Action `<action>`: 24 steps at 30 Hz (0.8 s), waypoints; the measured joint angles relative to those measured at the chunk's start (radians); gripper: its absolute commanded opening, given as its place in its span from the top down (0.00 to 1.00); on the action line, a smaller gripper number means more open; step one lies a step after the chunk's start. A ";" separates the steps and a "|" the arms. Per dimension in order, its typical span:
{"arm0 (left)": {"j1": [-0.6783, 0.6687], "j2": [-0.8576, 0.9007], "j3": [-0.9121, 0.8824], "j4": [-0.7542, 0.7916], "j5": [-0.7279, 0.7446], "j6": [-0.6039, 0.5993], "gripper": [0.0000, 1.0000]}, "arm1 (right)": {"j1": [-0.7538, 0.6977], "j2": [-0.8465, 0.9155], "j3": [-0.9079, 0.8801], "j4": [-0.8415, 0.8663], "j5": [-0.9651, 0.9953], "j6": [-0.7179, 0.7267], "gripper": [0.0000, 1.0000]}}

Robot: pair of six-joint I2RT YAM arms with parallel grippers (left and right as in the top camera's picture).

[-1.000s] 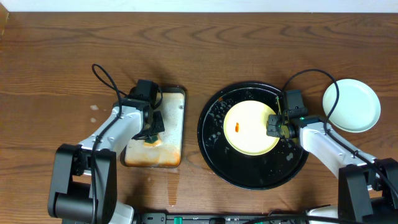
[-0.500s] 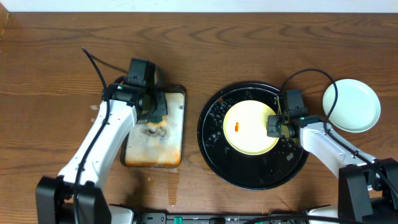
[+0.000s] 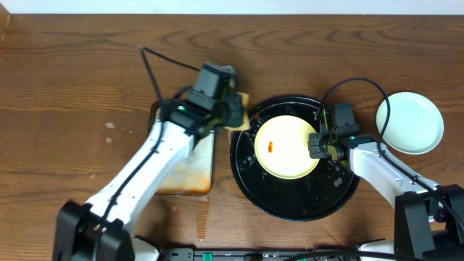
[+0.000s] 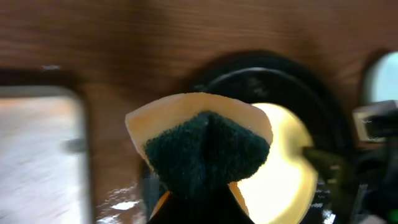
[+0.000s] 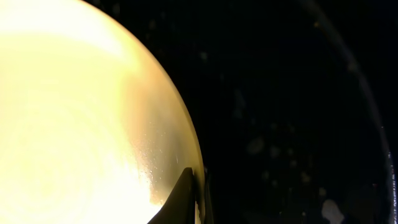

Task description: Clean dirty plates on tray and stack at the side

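A pale yellow plate (image 3: pixel 288 154) with a small orange smear (image 3: pixel 270 147) lies in the black tray (image 3: pixel 290 201). My right gripper (image 3: pixel 317 145) is shut on the plate's right rim; in the right wrist view a dark finger (image 5: pixel 185 200) presses the yellow plate's (image 5: pixel 74 112) edge over the wet tray (image 5: pixel 292 93). My left gripper (image 3: pixel 233 116) is shut on a yellow-and-green sponge (image 3: pixel 240 117), which hangs over the tray's left rim. The left wrist view shows the sponge (image 4: pixel 202 143) folded, the plate (image 4: pixel 283 168) beyond it. A mint-blue plate (image 3: pixel 409 122) rests on the tabletop at the right.
A rectangular rust-stained metal pan (image 3: pixel 190 168) lies left of the tray, partly under my left arm. Its edge appears blurred in the left wrist view (image 4: pixel 37 155). Cables loop above both arms. Brown wood tabletop (image 3: pixel 65 87) surrounds everything.
My left arm lifted the sponge out of the metal pan and swung right to the tray's left rim. My right gripper closed on the yellow plate's rim, and the plate shifted slightly left.
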 measured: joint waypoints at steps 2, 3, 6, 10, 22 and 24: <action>-0.035 0.039 0.000 0.051 0.024 -0.033 0.93 | 0.000 0.000 0.001 -0.003 -0.003 0.000 0.98; -0.053 0.060 0.000 0.071 0.032 -0.047 0.93 | 0.000 0.000 0.001 -0.004 -0.003 0.000 0.98; -0.103 0.134 0.001 0.130 0.059 -0.090 0.93 | 0.000 0.000 0.002 -0.006 -0.003 0.000 0.98; -0.163 0.249 0.002 0.223 0.121 -0.141 0.93 | 0.000 0.000 0.003 -0.008 -0.003 0.000 0.98; -0.231 0.431 0.002 0.292 0.175 -0.208 0.93 | 0.000 0.000 0.003 -0.009 -0.003 0.005 0.99; -0.230 0.462 0.008 0.298 0.190 -0.208 0.93 | 0.000 0.000 0.003 -0.010 -0.005 0.007 0.99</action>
